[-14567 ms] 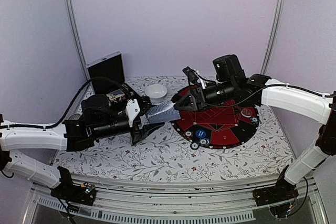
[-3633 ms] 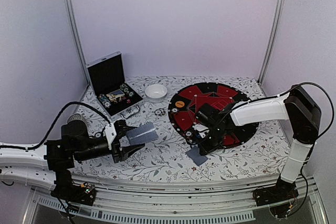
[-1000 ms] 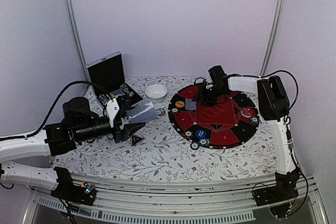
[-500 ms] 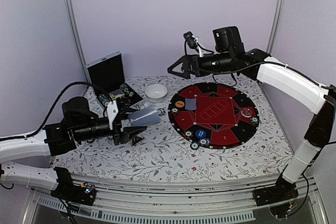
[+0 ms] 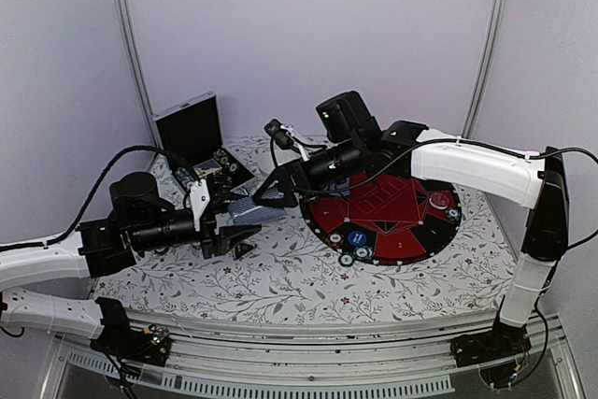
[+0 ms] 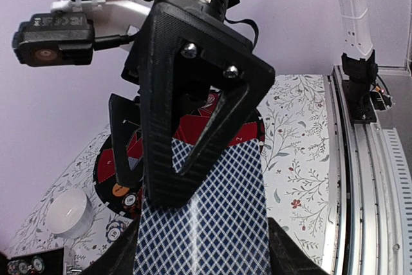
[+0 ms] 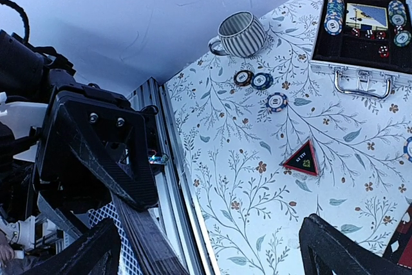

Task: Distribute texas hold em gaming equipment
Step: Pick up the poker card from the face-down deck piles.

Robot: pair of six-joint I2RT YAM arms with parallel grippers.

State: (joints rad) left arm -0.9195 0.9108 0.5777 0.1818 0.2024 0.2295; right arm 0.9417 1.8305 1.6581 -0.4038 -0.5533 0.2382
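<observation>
Grey-blue cards [image 6: 219,223] part-hidden behind right tool [image 6: 147,191]; btm cut off.

The worktop [image 5: 308,282] is covered in a pale cloth printed with leafy sprigs. A round red-and-black mat [image 5: 397,245] lies on its right half. At the far left stands an open black case [image 5: 190,128], with a white bowl [image 6: 67,214] near it. A striped mug [image 7: 238,33] stands near the left edge, with three poker chips [image 7: 261,81] just beside it and a red-edged triangular marker [image 7: 301,159] farther in.
</observation>
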